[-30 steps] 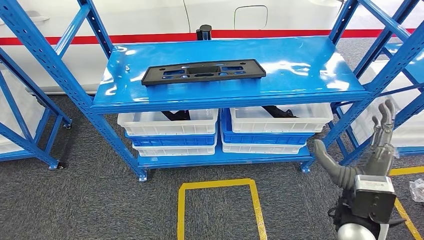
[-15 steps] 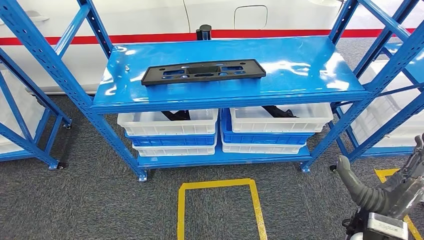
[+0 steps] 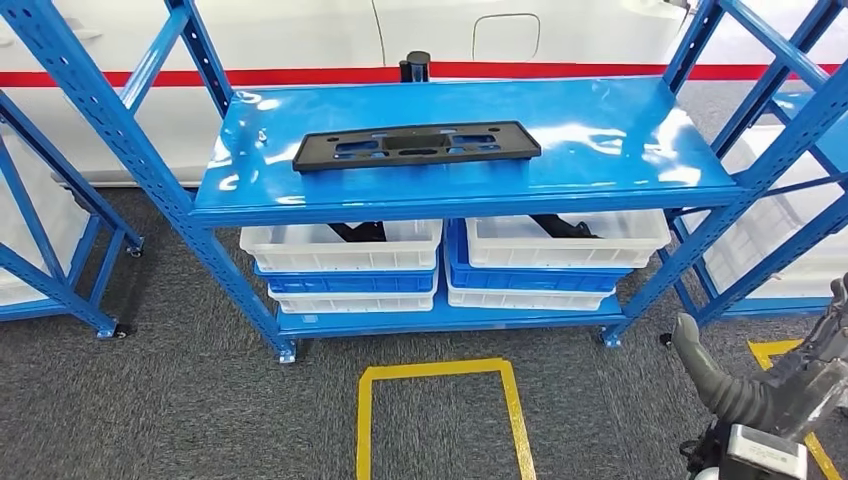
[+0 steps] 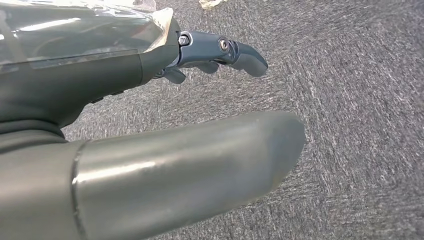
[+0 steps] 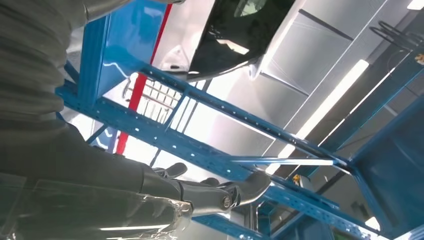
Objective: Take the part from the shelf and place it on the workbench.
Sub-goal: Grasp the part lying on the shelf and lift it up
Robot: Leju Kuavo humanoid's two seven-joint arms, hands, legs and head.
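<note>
**Inspector A:** Status of the part (image 3: 417, 146)?

**Inspector B:** The black flat part lies lengthwise on the top board of the blue shelf (image 3: 620, 130), toward the board's front edge and left of its middle. Nothing touches it. No workbench surface can be seen.

**Inspector A:** What has changed?

**Inspector B:** A second ago the right hand (image 3: 770, 385) stood raised beside the shelf's right post with its fingers upright. It has since shifted a little, to the right of the shelf's foot, and has barely moved in the last half second. The whole picture has shifted slightly, which suggests the camera moved, not the shelf. In his judgement the reach has not begun, and the task is at its start.

**Inspector A:** State of the hands?

**Inspector B:** The right hand holds nothing, thumb apart from loosely bent fingers. The left hand (image 4: 150, 125) hangs over the carpet, fingers curled slightly, thumb apart, holding nothing.

**Inspector A:** Room to move?

**Inspector B:** The space above the part is open up to the next level. The slanted posts (image 3: 745, 190) at the shelf's right end stand between the right hand and the part, so a reach likely must come over the front edge. White bins (image 3: 340, 245) sit on the shelf's lower board.
</note>
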